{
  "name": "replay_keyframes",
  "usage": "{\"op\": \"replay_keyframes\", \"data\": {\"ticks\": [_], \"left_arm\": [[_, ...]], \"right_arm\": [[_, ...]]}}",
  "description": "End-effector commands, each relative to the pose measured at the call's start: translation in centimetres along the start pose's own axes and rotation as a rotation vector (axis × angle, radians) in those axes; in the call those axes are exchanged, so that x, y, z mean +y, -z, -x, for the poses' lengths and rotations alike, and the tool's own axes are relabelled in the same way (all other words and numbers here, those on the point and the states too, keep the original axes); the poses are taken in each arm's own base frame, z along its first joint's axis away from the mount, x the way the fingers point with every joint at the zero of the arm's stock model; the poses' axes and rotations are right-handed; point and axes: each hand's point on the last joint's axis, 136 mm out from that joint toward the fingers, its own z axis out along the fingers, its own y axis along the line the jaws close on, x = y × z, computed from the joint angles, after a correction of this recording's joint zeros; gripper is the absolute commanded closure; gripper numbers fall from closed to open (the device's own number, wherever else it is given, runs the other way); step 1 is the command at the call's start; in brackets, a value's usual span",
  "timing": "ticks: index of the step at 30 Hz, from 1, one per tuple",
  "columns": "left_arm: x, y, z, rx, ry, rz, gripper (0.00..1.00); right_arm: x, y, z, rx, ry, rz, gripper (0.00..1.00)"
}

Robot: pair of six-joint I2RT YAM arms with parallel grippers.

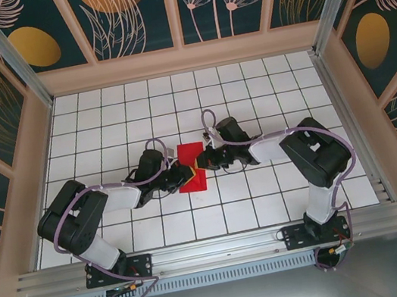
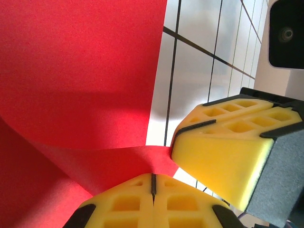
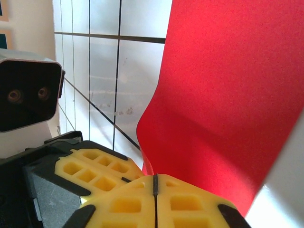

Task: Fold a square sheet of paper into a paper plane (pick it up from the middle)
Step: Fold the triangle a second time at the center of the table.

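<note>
The square sheet of paper (image 1: 190,153) is bright red and sits mid-table, lifted and bowed between the two grippers. My left gripper (image 1: 186,174) is shut on it near the middle; in the left wrist view the yellow pads (image 2: 128,202) meet with the red sheet (image 2: 80,71) pinched at their tips (image 2: 153,178). My right gripper (image 1: 201,162) is shut on the sheet's right edge, where the paper (image 3: 223,85) curls down into the closed pads (image 3: 155,179). The two grippers are almost touching. A paper plane is out of view.
White grid-tiled table (image 1: 250,93) surrounds the sheet, with walls on three sides and a metal rail (image 1: 216,249) along the near edge. The right gripper's fingers (image 2: 228,142) crowd the left wrist view. The left gripper's fingers (image 3: 92,166) and its camera housing (image 3: 28,95) are close in the right wrist view.
</note>
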Motion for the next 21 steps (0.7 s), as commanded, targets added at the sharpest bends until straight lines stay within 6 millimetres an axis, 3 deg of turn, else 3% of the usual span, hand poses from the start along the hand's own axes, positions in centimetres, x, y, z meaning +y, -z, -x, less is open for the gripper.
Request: {"op": "replay_keyframes", "data": {"ticks": [1, 21], "left_arm": [[-1.5, 0.3, 0.3, -0.004, -0.026, -0.027, 0.95], [-2.9, -0.8, 0.5, 0.036, -0.053, -0.071, 0.92]], "right_arm": [[-0.7, -0.4, 0.2, 0.004, 0.029, -0.048, 0.96], [-3.3, 0.4, 1.6, -0.03, 0.04, -0.163, 0.99]]}}
